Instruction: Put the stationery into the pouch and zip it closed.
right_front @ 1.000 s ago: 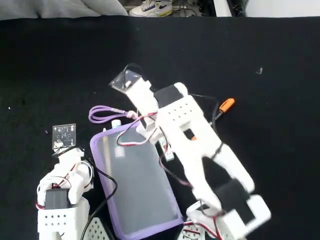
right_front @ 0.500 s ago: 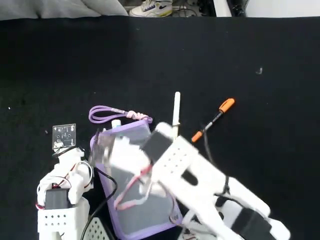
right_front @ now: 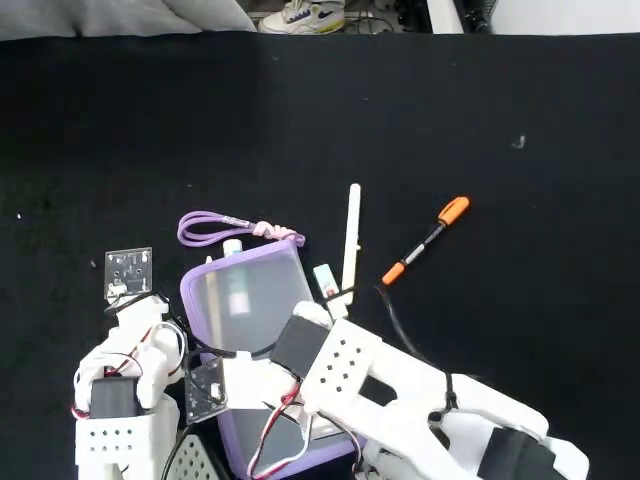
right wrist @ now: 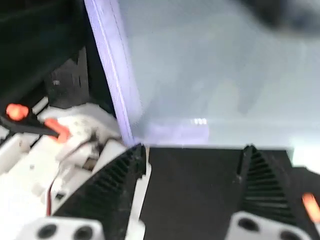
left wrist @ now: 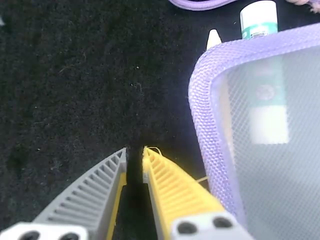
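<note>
The purple pouch (right_front: 245,295) with a clear window lies flat at the near left, its lanyard (right_front: 215,228) looped beyond it. A glue stick (left wrist: 258,17) pokes out of its far end. Right of the pouch lie a white pen (right_front: 351,235), a small white item (right_front: 325,280) and an orange-capped marker (right_front: 426,240). My right arm (right_front: 340,375) reaches across the pouch's near half; my right gripper (right wrist: 192,155) is open and empty just above the pouch window (right wrist: 200,75). My left gripper (left wrist: 134,155) is shut on nothing, on the cloth beside the pouch's left edge (left wrist: 202,115).
The table is covered in black cloth (right_front: 500,120). My left arm's base (right_front: 115,420) stands at the near left, close to the pouch. A grey cloth (right_front: 120,15) and shoes lie past the far edge. Open cloth stretches to the right and far side.
My right arm has swung from the pouch's far end back toward the near edge, uncovering the white pen and small item. The left arm has not moved.
</note>
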Controlling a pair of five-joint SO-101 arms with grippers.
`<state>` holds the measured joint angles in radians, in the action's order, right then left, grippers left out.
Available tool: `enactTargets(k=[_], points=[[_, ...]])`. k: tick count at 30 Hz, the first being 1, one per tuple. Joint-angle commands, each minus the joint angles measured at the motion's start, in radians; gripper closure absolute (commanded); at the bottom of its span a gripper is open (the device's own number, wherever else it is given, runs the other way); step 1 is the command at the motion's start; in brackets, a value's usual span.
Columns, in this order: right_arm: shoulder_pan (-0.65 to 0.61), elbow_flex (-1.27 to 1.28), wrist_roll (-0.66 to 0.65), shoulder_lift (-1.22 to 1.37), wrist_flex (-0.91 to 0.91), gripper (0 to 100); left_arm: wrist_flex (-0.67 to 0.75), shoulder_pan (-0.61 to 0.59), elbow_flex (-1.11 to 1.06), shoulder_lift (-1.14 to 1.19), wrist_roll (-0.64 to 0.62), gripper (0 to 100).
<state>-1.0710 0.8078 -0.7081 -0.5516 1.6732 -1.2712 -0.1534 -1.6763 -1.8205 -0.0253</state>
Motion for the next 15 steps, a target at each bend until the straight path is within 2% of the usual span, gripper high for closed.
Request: enactTargets(k=[1,8,11,15], points=[[-0.011,0.001,-0.011,-0.027,-0.029,70.5,-0.003,0.004,-0.024,-0.002,0.006,93],[0.014,-0.157,-0.005,-0.038,0.094,70.5,-0.003,0.004,-0.024,-0.002,0.006,93],[0.109,-0.220,-0.012,-0.082,0.092,70.5,-0.003,0.005,-0.024,-0.002,0.006,93],[0.302,-0.351,-0.014,-0.171,0.091,70.5,-0.003,0.005,-0.024,-0.002,0.006,93]])
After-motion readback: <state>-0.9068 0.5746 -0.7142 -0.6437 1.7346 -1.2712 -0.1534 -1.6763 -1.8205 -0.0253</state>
